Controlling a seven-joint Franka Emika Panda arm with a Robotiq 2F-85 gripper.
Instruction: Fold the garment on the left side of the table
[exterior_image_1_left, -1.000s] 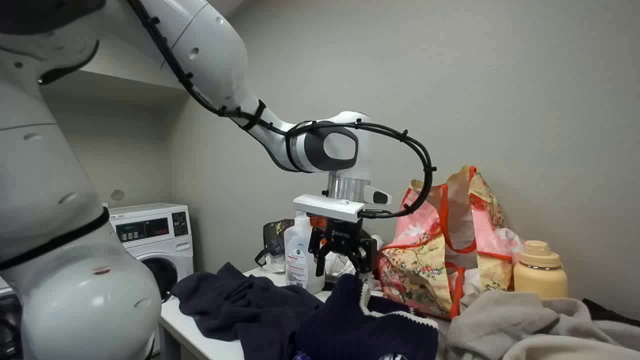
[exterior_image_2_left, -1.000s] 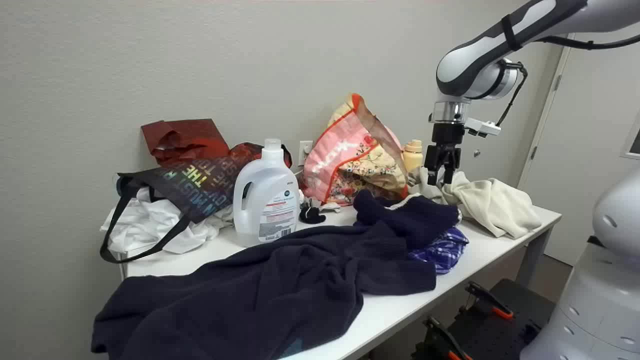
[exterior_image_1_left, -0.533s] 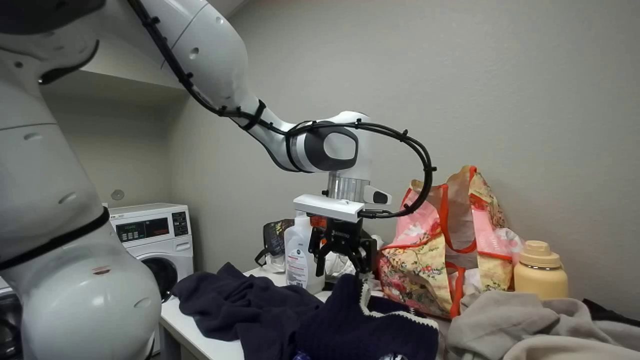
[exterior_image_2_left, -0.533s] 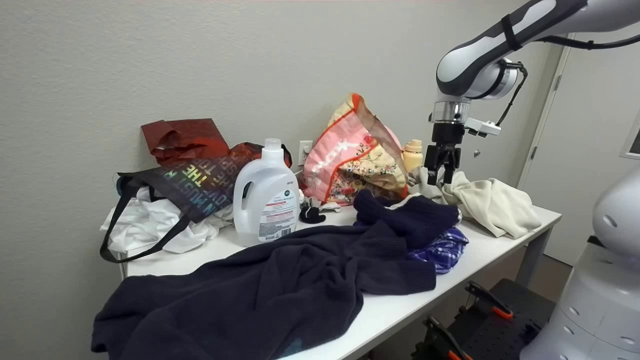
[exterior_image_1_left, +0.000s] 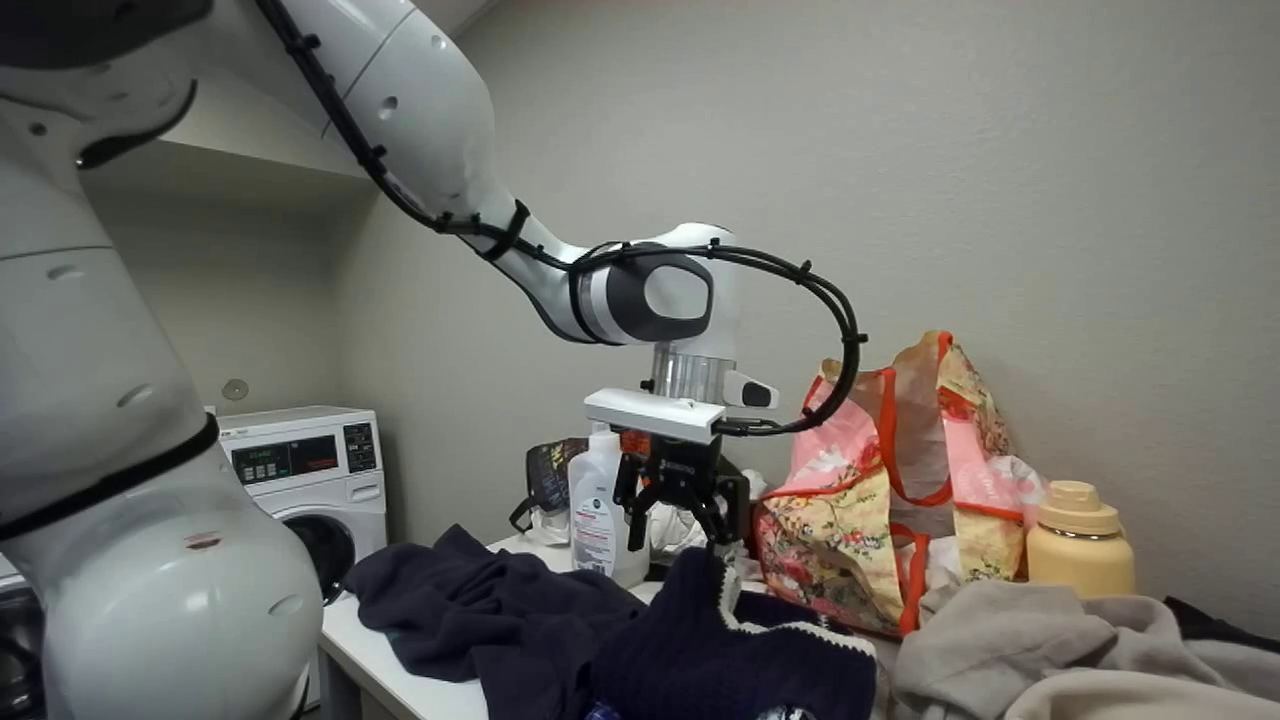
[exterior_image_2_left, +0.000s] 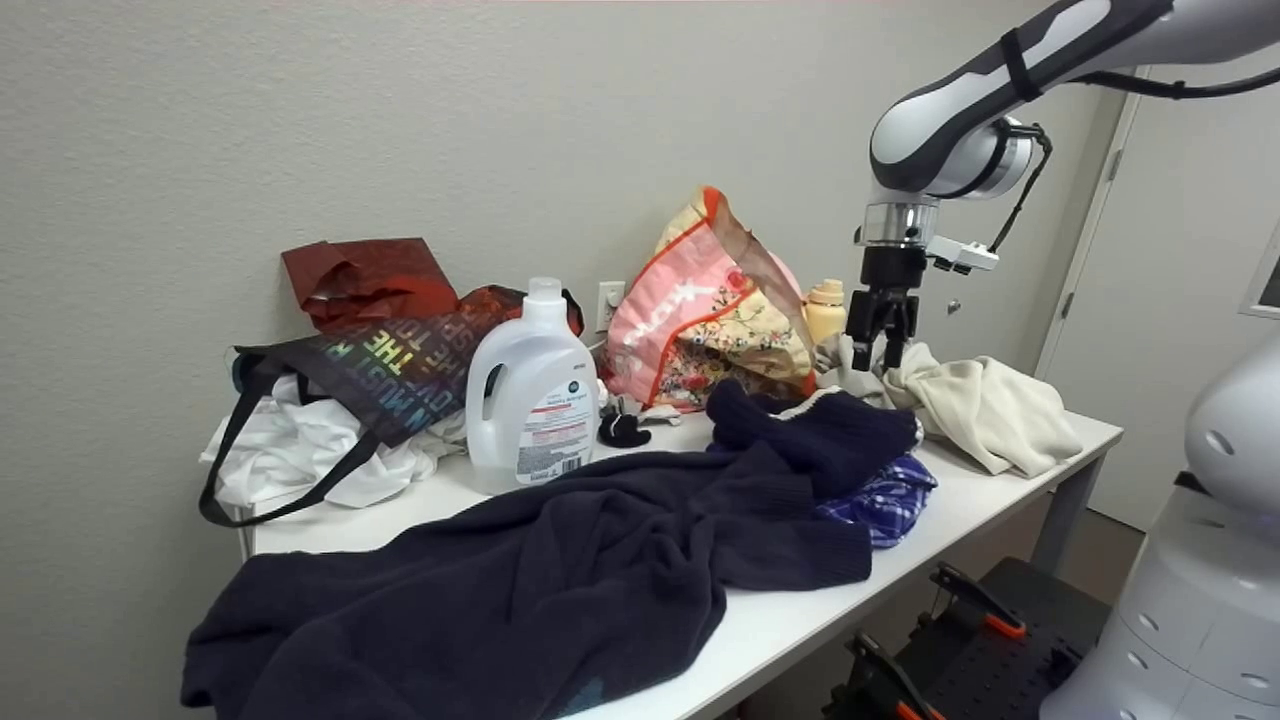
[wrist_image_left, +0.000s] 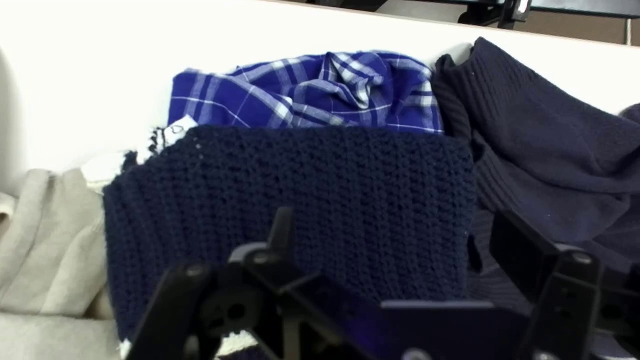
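A large dark navy garment (exterior_image_2_left: 500, 590) lies spread and rumpled over the near left part of the table in an exterior view. It is also in an exterior view (exterior_image_1_left: 480, 610) and at the right of the wrist view (wrist_image_left: 555, 145). A navy knit piece with white trim (exterior_image_2_left: 840, 440) lies against its end, on a blue plaid cloth (exterior_image_2_left: 890, 500). The knit (wrist_image_left: 310, 175) and plaid (wrist_image_left: 300, 95) fill the middle of the wrist view. My gripper (exterior_image_2_left: 877, 352) points down, open and empty, above the knit's far side in both exterior views (exterior_image_1_left: 682, 535).
The white table (exterior_image_2_left: 320, 532) also holds a detergent bottle (exterior_image_2_left: 535, 400), a dark printed bag (exterior_image_2_left: 390, 370), a floral bag (exterior_image_2_left: 710, 320), a yellow bottle (exterior_image_2_left: 826, 312) and a beige cloth (exterior_image_2_left: 990, 410). The wall stands behind them.
My gripper has shifted very slightly to the left in both exterior views over the last half second. It stays open. The garments have not moved.
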